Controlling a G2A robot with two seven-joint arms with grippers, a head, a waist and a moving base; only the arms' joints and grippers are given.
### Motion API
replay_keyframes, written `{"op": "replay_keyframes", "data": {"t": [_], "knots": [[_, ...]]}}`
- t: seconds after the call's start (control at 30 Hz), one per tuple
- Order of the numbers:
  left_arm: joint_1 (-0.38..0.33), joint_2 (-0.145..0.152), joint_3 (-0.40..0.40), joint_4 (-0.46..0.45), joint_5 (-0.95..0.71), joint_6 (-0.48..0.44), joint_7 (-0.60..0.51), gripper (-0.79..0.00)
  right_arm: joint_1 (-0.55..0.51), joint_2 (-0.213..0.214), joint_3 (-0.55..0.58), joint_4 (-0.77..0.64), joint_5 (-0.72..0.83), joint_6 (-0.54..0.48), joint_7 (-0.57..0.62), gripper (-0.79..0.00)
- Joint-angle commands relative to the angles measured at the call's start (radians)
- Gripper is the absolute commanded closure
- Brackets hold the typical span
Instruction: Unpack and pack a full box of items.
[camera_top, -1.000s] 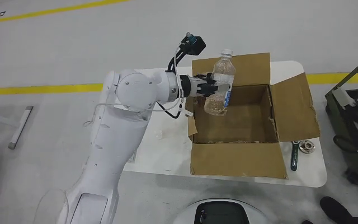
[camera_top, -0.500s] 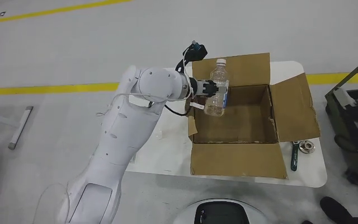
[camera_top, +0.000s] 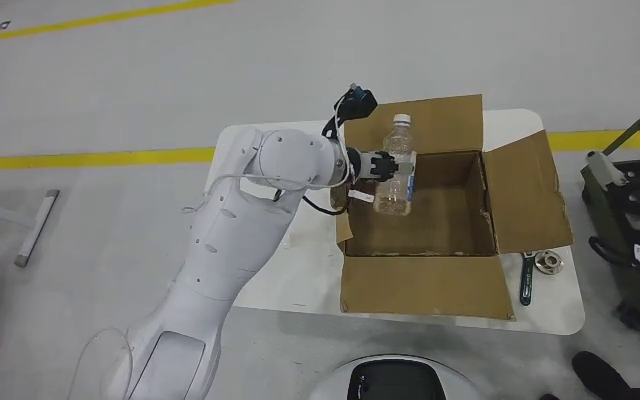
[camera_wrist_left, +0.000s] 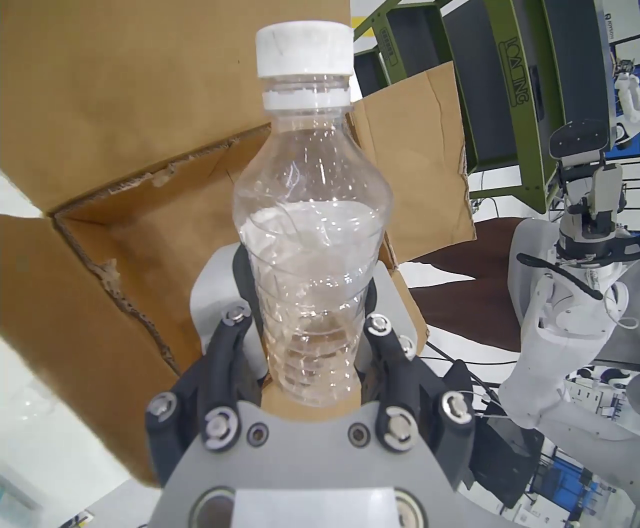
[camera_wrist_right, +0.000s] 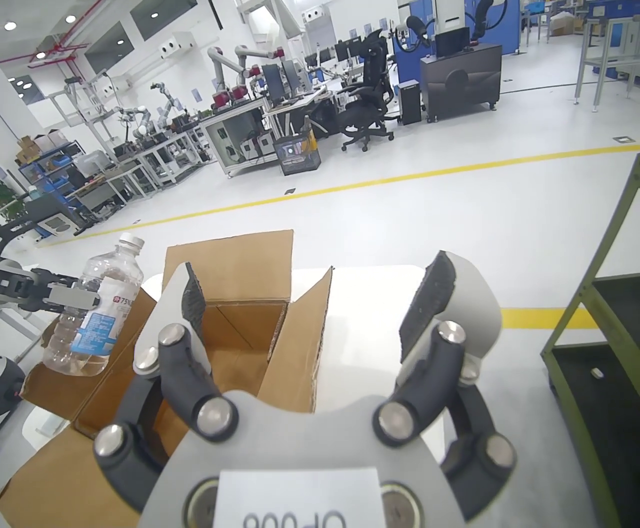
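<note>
Closest to the robot, the box (camera_top: 425, 285) is sitting on the white worktop (camera_top: 560, 305) with its 6 o'clock flap sticking out toward the near side and the other flaps lying folded outward. That is probably meant to keep the opening wide for an arm coming in from above, and the brown floor is showing across most of it. Just off the box's 4 o'clock corner, a green-handled wrench (camera_top: 526, 280) and a small metal ring (camera_top: 548, 263) are lying side by side on the worktop, likely parked out of the working lane. Farther in, the left pincer (camera_wrist_left: 307, 325) is gripping a clear bottle (camera_wrist_left: 310, 225) with a white cap. Its jaws are pressing on opposite sides of the ribbed body and are closed only as far as the bottle's width allows. The bottle is hanging in the air over the opening's 10 o'clock corner, roughly upright with the cap on top, a hold that seems chosen to keep it steady and clear of the cardboard walls. It is being lowered into the box. Beyond the box's 3 o'clock side, the right pincer (camera_wrist_right: 315, 280) is waiting with its jaws spread wide, holding nothing and touching nothing.
</note>
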Motion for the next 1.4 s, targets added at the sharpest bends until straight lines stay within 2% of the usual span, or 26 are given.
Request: {"op": "replay_keyframes", "data": {"t": [0.0,0.33,0.53,1.0,1.07,1.17,1.37], "knots": [[-0.005,-0.011,0.025,0.019,-0.028,0.040,0.006,0.000,0.001,0.000,-0.002,-0.001,-0.002,0.001,0.000,-0.785],[-0.062,-0.053,0.145,0.130,-0.007,0.157,-0.018,0.000,-0.003,-0.002,-0.021,0.007,0.012,-0.005,0.004,-0.785],[-0.076,-0.076,0.181,0.200,-0.040,0.211,-0.036,0.000,-0.007,-0.004,-0.033,0.005,0.018,-0.010,0.004,-0.785],[-0.076,-0.076,0.181,0.200,-0.040,0.211,-0.036,0.000,-0.016,-0.005,-0.027,-0.001,0.024,-0.022,0.003,-0.785],[-0.057,-0.076,0.181,0.193,-0.041,0.202,-0.008,0.000,-0.018,-0.005,-0.028,-0.003,0.022,-0.024,0.004,-0.785],[-0.035,-0.081,0.196,0.195,-0.046,0.227,-0.002,0.000,-0.020,-0.006,-0.030,-0.010,0.020,-0.025,0.005,-0.785],[-0.044,-0.109,0.246,0.255,-0.053,0.315,-0.005,0.000,-0.027,-0.007,-0.027,-0.013,0.023,-0.031,0.001,-0.785]]}}
